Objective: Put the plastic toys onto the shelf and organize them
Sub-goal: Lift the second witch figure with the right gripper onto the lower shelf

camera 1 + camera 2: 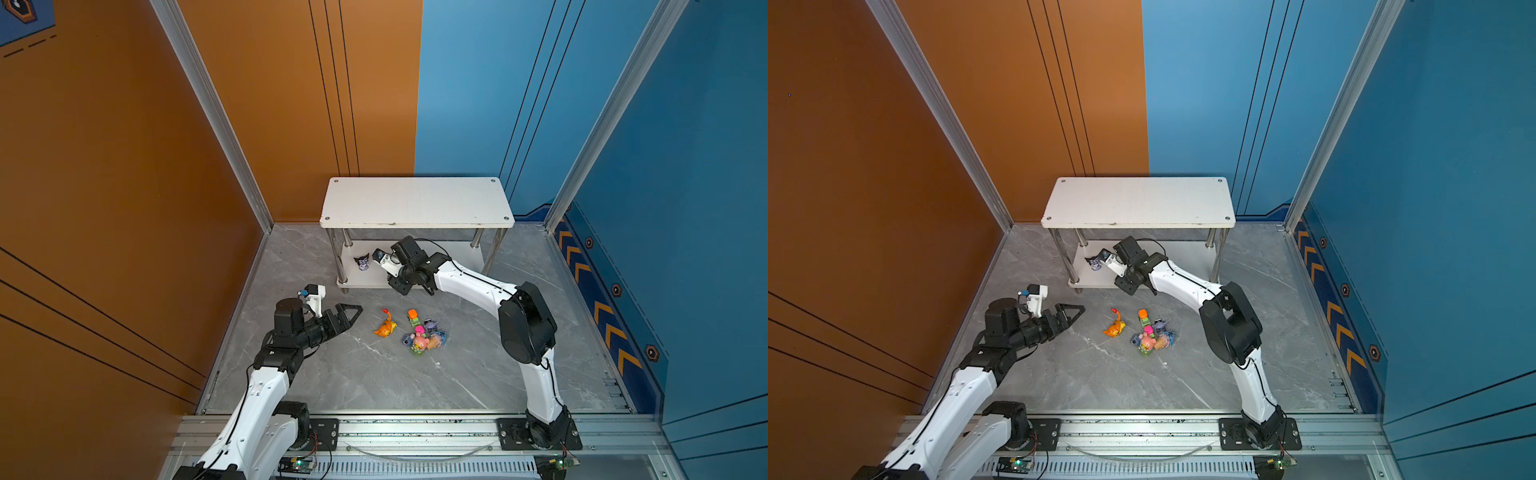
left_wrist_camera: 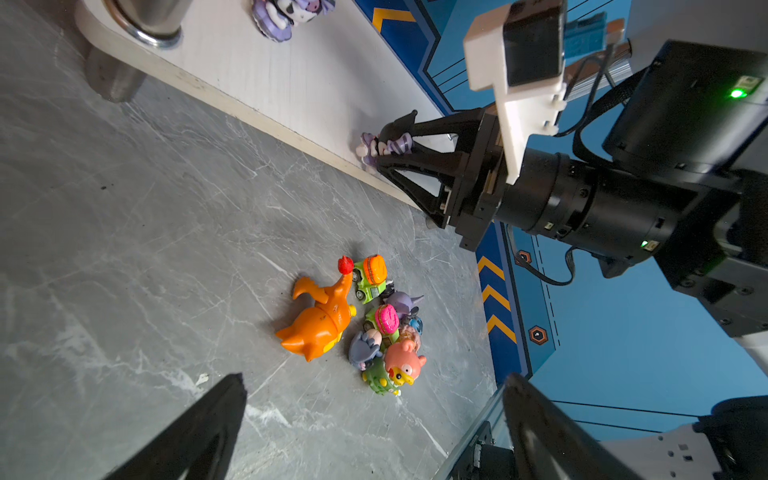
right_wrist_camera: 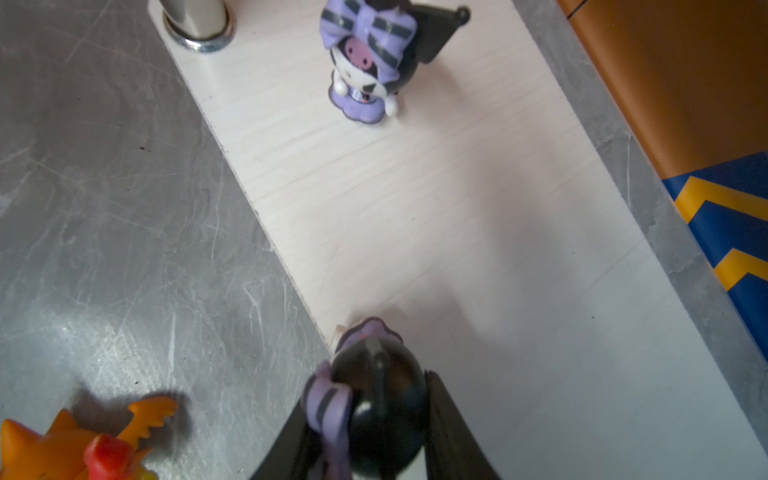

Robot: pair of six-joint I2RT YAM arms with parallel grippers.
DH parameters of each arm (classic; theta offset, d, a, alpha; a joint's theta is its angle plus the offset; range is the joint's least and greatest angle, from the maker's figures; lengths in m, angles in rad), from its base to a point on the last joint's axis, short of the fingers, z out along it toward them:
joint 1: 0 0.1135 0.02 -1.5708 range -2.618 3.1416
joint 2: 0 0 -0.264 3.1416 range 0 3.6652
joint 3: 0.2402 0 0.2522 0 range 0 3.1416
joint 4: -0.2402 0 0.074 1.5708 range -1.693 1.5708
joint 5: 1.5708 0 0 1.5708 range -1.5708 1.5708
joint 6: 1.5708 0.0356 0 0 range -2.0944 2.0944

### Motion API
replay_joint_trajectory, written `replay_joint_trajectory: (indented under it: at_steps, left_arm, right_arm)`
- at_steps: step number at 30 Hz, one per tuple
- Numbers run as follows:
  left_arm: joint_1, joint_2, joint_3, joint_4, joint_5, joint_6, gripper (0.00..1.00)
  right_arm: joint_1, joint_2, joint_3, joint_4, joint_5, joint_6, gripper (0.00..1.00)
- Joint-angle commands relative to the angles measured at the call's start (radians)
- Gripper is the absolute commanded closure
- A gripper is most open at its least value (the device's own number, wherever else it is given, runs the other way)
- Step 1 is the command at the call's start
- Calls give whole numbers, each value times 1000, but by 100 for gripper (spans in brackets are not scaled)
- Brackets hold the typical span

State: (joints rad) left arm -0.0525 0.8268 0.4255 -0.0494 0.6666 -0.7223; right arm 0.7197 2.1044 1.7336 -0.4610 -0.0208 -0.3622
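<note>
Black-and-purple head (image 3: 380, 374), pinched in the right claw (image 2: 392, 145), hangs at the lower board's (image 3: 415, 208) front edge, its twin (image 3: 368, 62) standing to the left by the corner post (image 3: 199, 20), while the left claw (image 1: 355, 312), spread wide, hovers nearer the floor pile (image 1: 424, 334).

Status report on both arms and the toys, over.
Left gripper open over floor near toy pile. Right gripper shut on black-purple eared toy at lower shelf board's front edge. Second eared toy already on board, well apart.
</note>
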Motion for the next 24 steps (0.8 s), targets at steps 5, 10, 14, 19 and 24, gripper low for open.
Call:
replay_joint_trajectory:
  at_steps: [5, 10, 14, 19, 24]
  left_arm:
    - [17, 12, 3, 32, 26, 17, 2]
    - [20, 10, -1, 35, 31, 14, 2]
    - [22, 8, -2, 36, 31, 17, 2]
    - [22, 0, -7, 36, 31, 15, 2]
    - [23, 1, -6, 38, 30, 17, 2]
  right_arm:
    - [-11, 62, 106, -31, 19, 20, 71]
    - [-45, 110, 179, -61, 13, 14, 70]
    - [-45, 168, 274, -119, 20, -3, 70]
    - [-45, 208, 346, -143, 24, -21, 68]
    - [-48, 236, 398, -168, -14, -41, 66]
